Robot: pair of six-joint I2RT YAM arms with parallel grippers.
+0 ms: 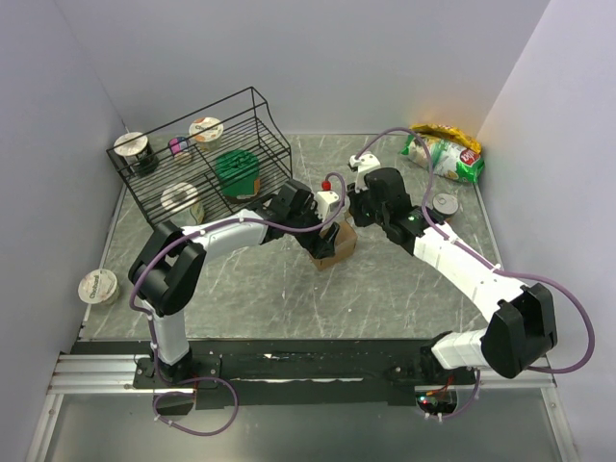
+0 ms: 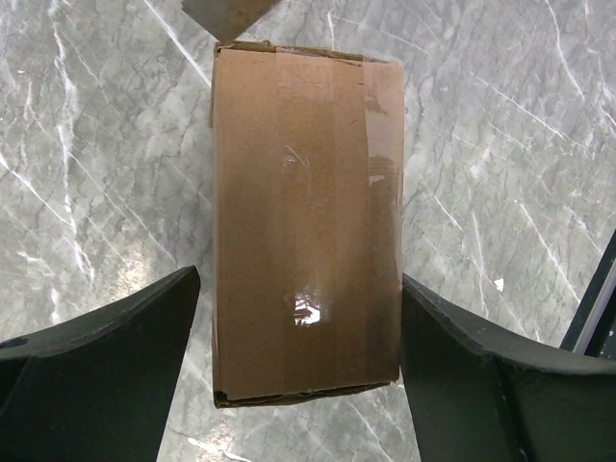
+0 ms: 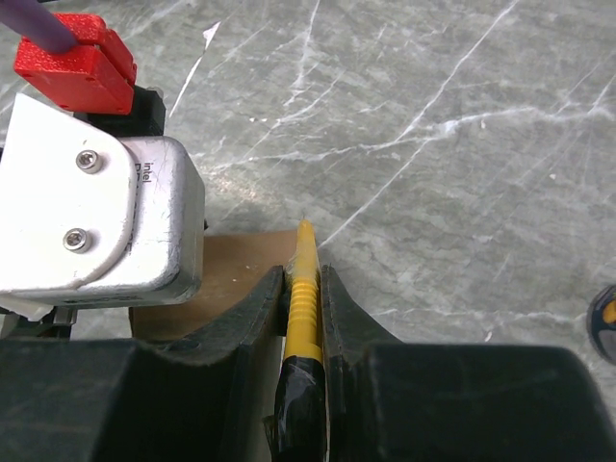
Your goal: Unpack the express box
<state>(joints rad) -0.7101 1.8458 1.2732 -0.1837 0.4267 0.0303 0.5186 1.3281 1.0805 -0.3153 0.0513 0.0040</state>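
Observation:
The express box [image 1: 334, 245], a small brown cardboard carton sealed with clear tape, stands on the marble table. In the left wrist view the box [image 2: 306, 221] lies between the fingers of my left gripper [image 2: 299, 279]. The right finger touches its side, and a sliver of table shows at the left finger [image 2: 144, 346]. My left gripper [image 1: 325, 227] is open around the box. My right gripper [image 3: 303, 271] is shut on a yellow knife [image 3: 304, 289] with a black-taped handle. The knife's tip is at the box's edge [image 3: 231, 265]. In the top view my right gripper [image 1: 358, 208] is just behind the box.
A black wire rack [image 1: 207, 154] holding several tubs stands at the back left. A green snack bag [image 1: 448, 154] lies at the back right, with a small round tin [image 1: 445, 203] near it. A white tub [image 1: 97, 286] sits at the left edge.

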